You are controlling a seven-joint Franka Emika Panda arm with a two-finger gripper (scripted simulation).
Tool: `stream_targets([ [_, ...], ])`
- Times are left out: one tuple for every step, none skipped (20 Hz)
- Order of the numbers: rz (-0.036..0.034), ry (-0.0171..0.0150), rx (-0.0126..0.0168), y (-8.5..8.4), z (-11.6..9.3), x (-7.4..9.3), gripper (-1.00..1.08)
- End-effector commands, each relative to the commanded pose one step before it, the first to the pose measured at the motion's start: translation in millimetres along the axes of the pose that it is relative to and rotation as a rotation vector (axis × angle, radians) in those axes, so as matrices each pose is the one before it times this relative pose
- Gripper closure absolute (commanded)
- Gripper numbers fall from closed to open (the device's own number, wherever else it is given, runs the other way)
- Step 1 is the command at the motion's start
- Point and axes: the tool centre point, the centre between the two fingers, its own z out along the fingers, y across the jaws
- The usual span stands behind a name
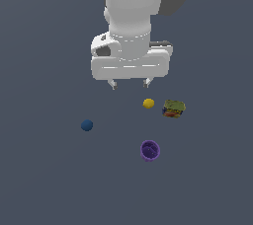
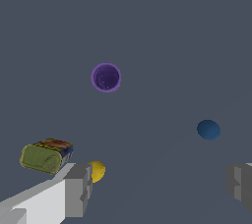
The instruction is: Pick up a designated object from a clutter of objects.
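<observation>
The designated object, a small dark blue ball (image 1: pixel 87 125) (image 2: pixel 208 129), lies on the grey floor at the exterior view's left. My gripper (image 1: pixel 130 83) (image 2: pixel 160 188) hangs open and empty above the floor, up and to the right of the ball in the exterior view. Both grey fingers (image 2: pixel 78 188) show in the wrist view, wide apart. The rest of the clutter lies nearby: a yellow ball (image 1: pixel 148 103) (image 2: pixel 97 171) just below one fingertip, a greenish box (image 1: pixel 174 108) (image 2: pixel 46 155) with red and orange print beside it, and a purple cup (image 1: pixel 150 150) (image 2: pixel 106 77) standing mouth up.
The white arm body (image 1: pixel 131 31) fills the upper middle of the exterior view. Plain grey floor (image 1: pixel 44 179) surrounds the items.
</observation>
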Motion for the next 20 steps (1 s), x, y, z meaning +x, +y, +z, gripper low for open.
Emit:
stream_targets([
  [0.01621,-0.00403,0.00185,12.11,14.18,2.72,-0.92],
  [0.00777,-0.00146,0.00082,5.91,6.93,1.37,-0.92],
  [0.00861,-0.0016,0.00075,6.56,7.61,1.38,-0.92],
  [0.00939,-0.00172,0.00065,7.18,8.28,1.35,-0.92],
  [0.01021,-0.00184,0.00052,7.84,8.96,1.3,-0.92],
  [0.01102,-0.00196,0.00033,8.5,9.65,1.21,-0.92],
  [0.01186,-0.00208,0.0001,9.18,10.35,1.07,-0.92],
  [0.0127,-0.00221,-0.0002,9.88,11.05,0.89,-0.92],
  [0.01352,-0.00234,-0.00054,10.58,11.76,0.66,-0.92],
  [0.01436,-0.00248,-0.00096,11.3,12.46,0.37,-0.92],
  [0.01512,-0.00262,-0.00143,11.97,13.1,0.04,-0.92],
  [0.01475,-0.00258,-0.00182,11.76,12.79,-0.31,-0.92],
  [0.01396,-0.00247,-0.0021,11.2,12.11,-0.61,-0.92],
  [0.01315,-0.00237,-0.00233,10.61,11.42,-0.85,-0.92],
  [0.01231,-0.00226,-0.00248,10.0,10.73,-1.05,-0.92],
  [0.0115,-0.00215,-0.00259,9.39,10.03,-1.2,-0.92],
  [0.01066,-0.00204,-0.00264,8.76,9.34,-1.3,-0.92],
  [0.00984,-0.00193,-0.00264,8.13,8.65,-1.37,-0.92],
  [0.00902,-0.0018,-0.0026,7.49,7.95,-1.4,-0.92],
  [0.00822,-0.00168,-0.00251,6.85,7.26,-1.39,-0.92],
])
